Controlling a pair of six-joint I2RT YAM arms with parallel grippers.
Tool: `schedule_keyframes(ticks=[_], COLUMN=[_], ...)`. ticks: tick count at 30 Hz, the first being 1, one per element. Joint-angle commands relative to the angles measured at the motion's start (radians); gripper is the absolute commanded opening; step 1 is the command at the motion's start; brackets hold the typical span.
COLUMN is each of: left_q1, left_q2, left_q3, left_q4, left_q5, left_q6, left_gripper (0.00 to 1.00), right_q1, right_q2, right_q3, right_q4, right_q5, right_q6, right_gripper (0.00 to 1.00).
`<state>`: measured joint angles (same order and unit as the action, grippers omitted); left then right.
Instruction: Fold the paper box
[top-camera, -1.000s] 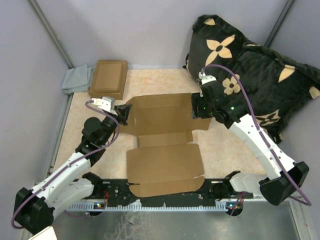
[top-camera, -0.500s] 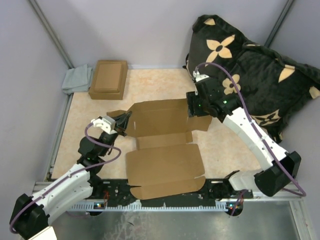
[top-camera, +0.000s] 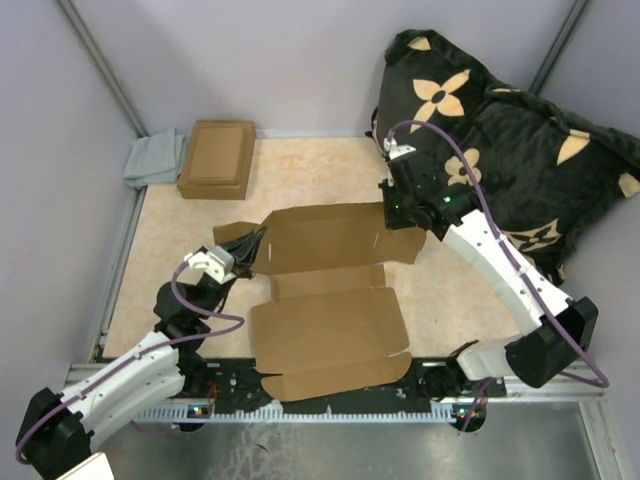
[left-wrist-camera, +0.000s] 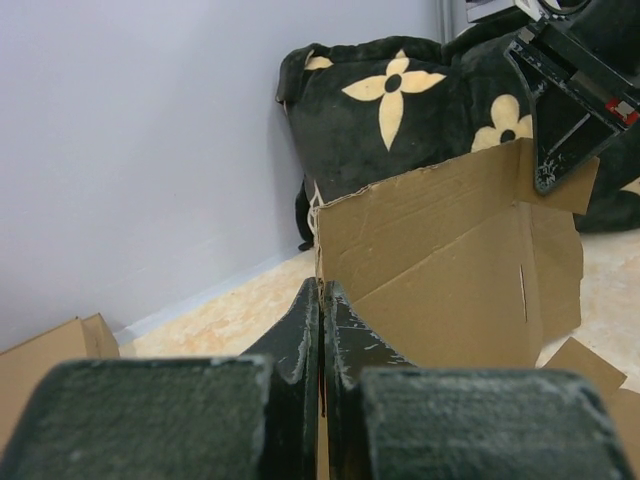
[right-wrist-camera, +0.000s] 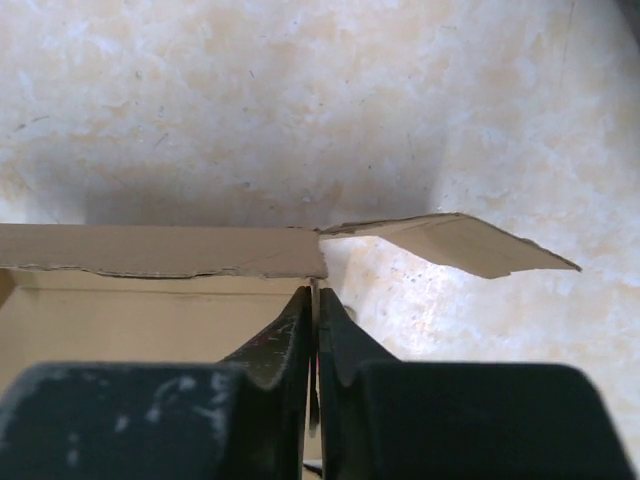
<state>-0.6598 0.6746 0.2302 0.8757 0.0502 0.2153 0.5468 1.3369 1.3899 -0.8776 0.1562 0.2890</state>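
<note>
The left gripper (top-camera: 250, 247) is pinching the paper box (top-camera: 325, 330) by one end flap. The right gripper (top-camera: 400, 213) is clamping the opposite flap, and the box's upright panel is stretching between them.

Top view: right tool (top-camera: 398, 218) tips hidden under right arm (top-camera: 480, 250); its contact with box (top-camera: 325, 310) not visible. Left tool (top-camera: 252, 246) tips too dark to separate. Pillow (top-camera: 500, 130) cut off at right edge. Small box (top-camera: 216, 158) covers right side of cloth (top-camera: 152, 158). Wrist views: near fingers (left-wrist-camera: 150, 420) blurred. Box runs off the left edge in the right one; small box clipped in the left one.
</note>
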Motion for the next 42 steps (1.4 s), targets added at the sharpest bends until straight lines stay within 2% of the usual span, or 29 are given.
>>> schedule_keyframes(ticks=[1,2,7,11,14,20,27,30,37,42], left_q1=[-0.015,-0.016,-0.017,-0.017,-0.017,-0.017,-0.017,-0.017,-0.017,-0.017], left_q2=[-0.016,-0.014,-0.018,-0.010,0.012,0.039,0.128,0.171,0.203,0.216], left_q3=[-0.008,-0.005,0.050,0.212,0.306,0.394,0.504,0.524,0.544,0.573], left_q4=[0.057,0.055,-0.078,-0.432,-0.592,-0.725,-0.893,-0.934,-0.913,-0.974], left_q5=[-0.037,-0.051,-0.112,-0.162,-0.177,-0.226,-0.210,-0.218,-0.155,-0.146], left_q6=[0.025,0.015,-0.098,-0.202,-0.221,-0.258,-0.339,-0.370,-0.442,-0.506], left_gripper=[0.00,0.00,0.18,0.26,0.29,0.31,0.31,0.30,0.28,0.27], right_q1=[-0.005,-0.005,-0.005,-0.005,-0.004,-0.001,0.007,0.008,0.012,0.013], right_q2=[0.014,0.015,-0.006,-0.039,-0.043,-0.092,-0.229,-0.252,-0.249,-0.233], right_q3=[0.034,0.026,-0.050,-0.126,-0.172,-0.267,-0.448,-0.490,-0.534,-0.548], right_q4=[0.014,0.021,0.110,0.267,0.388,0.597,0.863,0.904,0.927,0.926], right_q5=[-0.002,0.004,0.051,0.066,0.053,0.101,0.172,0.182,0.198,0.210], right_q6=[-0.013,-0.011,0.012,0.054,0.089,0.115,0.145,0.154,0.171,0.190], right_gripper=[0.01,0.00,0.00,0.00,0.00,0.00,0.00,0.00,0.00,0.00])
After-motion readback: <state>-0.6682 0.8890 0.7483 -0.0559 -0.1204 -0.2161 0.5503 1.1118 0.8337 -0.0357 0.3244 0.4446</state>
